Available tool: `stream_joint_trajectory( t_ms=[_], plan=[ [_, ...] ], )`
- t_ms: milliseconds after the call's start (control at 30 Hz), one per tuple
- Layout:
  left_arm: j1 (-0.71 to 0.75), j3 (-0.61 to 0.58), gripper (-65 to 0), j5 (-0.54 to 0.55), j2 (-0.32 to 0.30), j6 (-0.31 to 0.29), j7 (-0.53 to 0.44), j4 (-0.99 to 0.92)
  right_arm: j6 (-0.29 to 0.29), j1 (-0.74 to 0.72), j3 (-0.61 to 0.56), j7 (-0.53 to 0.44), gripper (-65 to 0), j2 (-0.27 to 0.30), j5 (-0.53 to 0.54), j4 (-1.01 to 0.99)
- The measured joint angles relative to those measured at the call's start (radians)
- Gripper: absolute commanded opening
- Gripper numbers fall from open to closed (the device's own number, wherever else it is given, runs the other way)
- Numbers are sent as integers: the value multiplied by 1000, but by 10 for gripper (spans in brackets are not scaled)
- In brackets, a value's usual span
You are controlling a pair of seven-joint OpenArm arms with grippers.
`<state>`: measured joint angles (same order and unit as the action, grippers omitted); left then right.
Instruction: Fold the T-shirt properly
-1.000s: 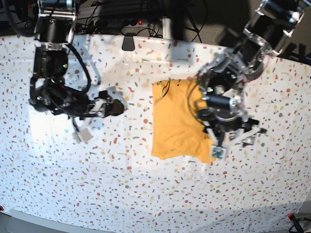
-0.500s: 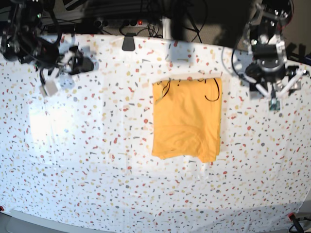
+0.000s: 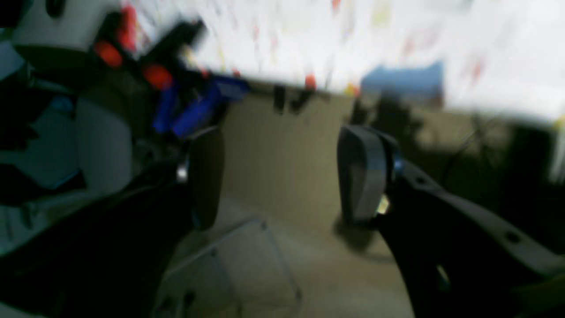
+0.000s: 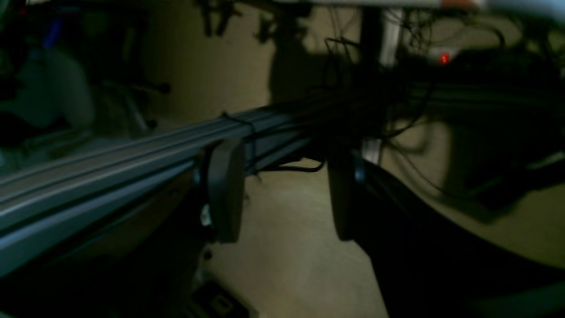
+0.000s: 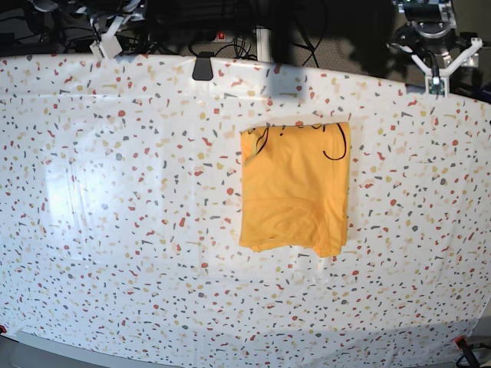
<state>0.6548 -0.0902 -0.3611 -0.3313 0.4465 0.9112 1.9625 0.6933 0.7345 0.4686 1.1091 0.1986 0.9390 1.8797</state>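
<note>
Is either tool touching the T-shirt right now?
No, the T-shirt lies alone on the table, both arms pulled off its far edge.

- a white table cover speckled with red, grey and yellow flecks [image 5: 115, 230], spread flat across the whole table;
- a dark grey clip [image 5: 202, 67] at the cover's far edge;
- tangled black cables [image 5: 230, 23] behind, beside a small red light [image 5: 222, 35]
</note>
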Motion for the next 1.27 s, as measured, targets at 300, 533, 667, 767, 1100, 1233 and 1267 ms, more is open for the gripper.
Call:
stream_joint_trajectory(
  t_ms=[300, 533, 667, 767, 1100, 1233, 1267],
  plan=[
    [-178, 0, -259, 145, 69, -1, -284, -770, -4, -14, -210, -290, -351, 40, -300, -321],
    [-359, 0, -260, 263, 106, -9, -638, -1229, -3, -173, -426, -782, -351, 56, -564, -835],
    [-388, 2, -260, 265, 101, -208, -702, -1303, -6, -315, -530, -978, -351, 51, -683, -1127],
    [-375, 4, -260, 265, 105, -501, -769, -1337, -7, -407, -602, -1029, -351, 53, -711, -1274],
    [-364, 4, -259, 257, 150, -711, -773, -1387, -63, -505, -743, -1080, -351, 60, -821, -1319],
    [-364, 3, -259, 257, 163, -710, -770, -1387, -245, -499, -761, -1105, -351, 57, -945, -1322],
    [-364, 3, -259, 257, 167, -712, -771, -1387, -249, -499, -766, -1105, -351, 60, -945, -1322]
  ],
)
